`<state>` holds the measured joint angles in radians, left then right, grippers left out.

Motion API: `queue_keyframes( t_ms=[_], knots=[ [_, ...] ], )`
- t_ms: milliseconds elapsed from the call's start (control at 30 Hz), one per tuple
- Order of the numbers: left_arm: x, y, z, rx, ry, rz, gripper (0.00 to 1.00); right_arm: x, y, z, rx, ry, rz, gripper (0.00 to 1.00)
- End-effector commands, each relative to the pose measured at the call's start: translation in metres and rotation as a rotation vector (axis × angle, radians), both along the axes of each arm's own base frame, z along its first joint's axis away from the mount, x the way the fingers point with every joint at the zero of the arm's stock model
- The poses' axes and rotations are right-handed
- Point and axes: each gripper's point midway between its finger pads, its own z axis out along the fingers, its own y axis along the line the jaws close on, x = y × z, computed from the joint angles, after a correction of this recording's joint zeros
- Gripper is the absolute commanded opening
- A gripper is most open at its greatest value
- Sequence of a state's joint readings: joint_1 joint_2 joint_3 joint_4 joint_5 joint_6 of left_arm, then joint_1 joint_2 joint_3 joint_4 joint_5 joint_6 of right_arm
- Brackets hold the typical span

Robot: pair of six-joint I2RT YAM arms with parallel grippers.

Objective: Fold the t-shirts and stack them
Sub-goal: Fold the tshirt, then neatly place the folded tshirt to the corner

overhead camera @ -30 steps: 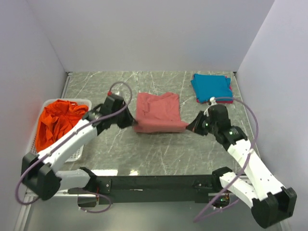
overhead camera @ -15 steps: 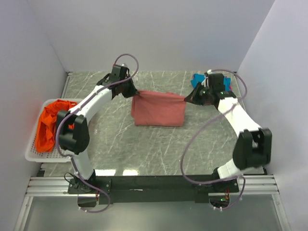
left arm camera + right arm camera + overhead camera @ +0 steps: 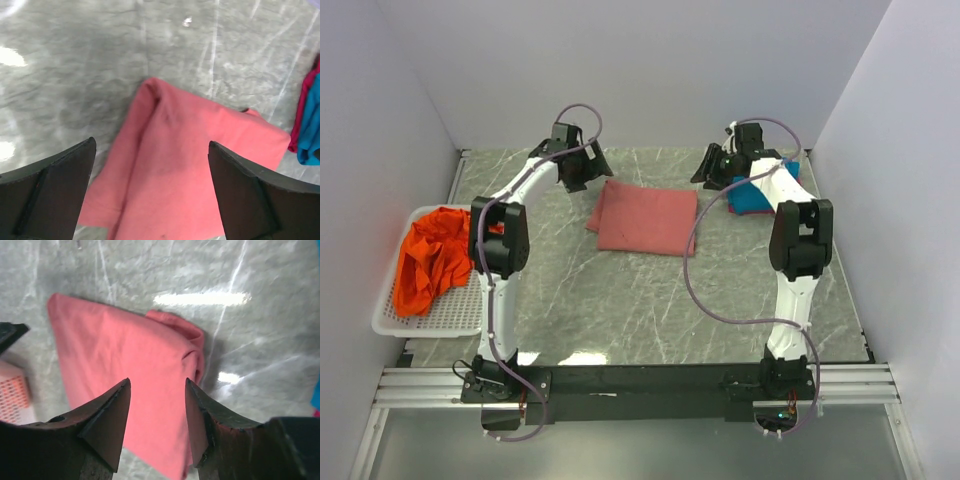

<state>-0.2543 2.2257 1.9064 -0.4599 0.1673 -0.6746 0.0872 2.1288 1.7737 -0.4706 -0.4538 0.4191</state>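
Both arms are reaching far across the grey marbled table. The left arm is rising from its base, bending at the elbow and stretching toward the back left, while the right arm is mirroring it toward the back right. The white mesh basket is sitting at the table's left side, holding the crumpled orange t-shirt. The folded salmon-red t-shirt is lying flat between the two wrists. The teal t-shirt is lying partly under the right wrist, with the magenta t-shirt edging out beside it. The left gripper is gaping wide above the salmon cloth, gripping nothing — the right gripper is standing partly open, likewise empty.
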Motion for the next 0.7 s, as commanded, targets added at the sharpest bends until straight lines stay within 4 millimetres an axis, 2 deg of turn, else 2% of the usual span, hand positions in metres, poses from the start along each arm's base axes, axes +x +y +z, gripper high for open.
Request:
queue_keyframes(
  t_ms=[0,33,67,100,133,167,200,233,267,300,333,367,400,433,467,500,533,567,600,667],
  knots=[
    [0.005,0.006,0.061,0.001,-0.128,-0.018,0.99,-0.003,-0.01,0.025,-0.093,-0.05,0.05,0.55],
    [0.0,0.006,0.065,-0.007,-0.135,-0.023,0.99,-0.009,-0.012,0.042,-0.113,-0.094,0.042,0.55],
    [-0.005,0.007,0.096,-0.03,-0.207,-0.021,0.99,-0.025,-0.013,0.021,-0.149,-0.052,0.031,0.55],
    [-0.013,0.008,0.098,-0.037,-0.208,-0.018,0.99,-0.029,-0.013,0.022,-0.16,-0.074,0.021,0.55],
    [-0.029,0.012,0.08,-0.032,-0.16,-0.017,0.99,-0.038,-0.013,0.031,-0.17,-0.095,0.012,0.55],
    [-0.04,0.016,0.1,-0.04,-0.194,0.001,0.99,-0.054,-0.014,0.009,-0.217,-0.044,-0.006,0.55],
    [-0.049,0.02,0.1,-0.04,-0.195,0.015,0.99,-0.06,-0.013,0.003,-0.232,-0.034,-0.011,0.55],
    [-0.07,0.026,0.073,-0.028,-0.131,0.028,1.0,-0.066,-0.01,0.0,-0.245,-0.028,-0.016,0.55],
    [-0.084,0.033,0.089,-0.041,-0.161,0.06,0.99,-0.073,-0.008,-0.011,-0.258,-0.005,-0.012,0.55],
    [-0.105,0.037,0.062,-0.035,-0.109,0.07,0.99,-0.078,-0.002,-0.018,-0.287,0.01,-0.01,0.55],
    [-0.117,0.042,0.058,-0.034,-0.102,0.085,0.99,-0.08,-0.001,-0.028,-0.303,0.036,-0.012,0.55],
    [-0.131,0.046,0.073,-0.055,-0.13,0.099,0.99,-0.08,0.003,-0.03,-0.316,0.04,-0.008,0.55],
    [-0.143,0.049,0.069,-0.056,-0.117,0.111,0.99,-0.083,0.006,-0.037,-0.352,0.055,-0.008,0.55],
    [-0.165,0.055,0.045,-0.044,-0.06,0.121,0.99,-0.08,0.009,-0.043,-0.368,0.067,-0.014,0.55],
    [-0.177,0.058,0.057,-0.063,-0.086,0.136,0.99,-0.079,0.01,-0.045,-0.386,0.07,-0.021,0.56],
    [-0.193,0.066,0.039,-0.042,-0.048,0.162,1.0,-0.079,0.009,-0.055,-0.418,0.09,-0.029,0.56],
    [-0.204,0.07,0.036,-0.038,-0.034,0.173,0.99,-0.076,0.014,-0.053,-0.411,0.084,-0.029,0.56],
    [-0.213,0.073,0.045,-0.044,-0.059,0.181,0.99,-0.074,0.013,-0.056,-0.422,0.091,-0.039,0.57],
    [-0.223,0.078,0.037,-0.029,-0.038,0.193,0.99,-0.074,0.013,-0.064,-0.43,0.111,-0.038,0.57],
    [-0.237,0.087,0.039,-0.009,-0.035,0.221,0.99,-0.072,0.012,-0.068,-0.453,0.122,-0.063,0.57]
  ],
)
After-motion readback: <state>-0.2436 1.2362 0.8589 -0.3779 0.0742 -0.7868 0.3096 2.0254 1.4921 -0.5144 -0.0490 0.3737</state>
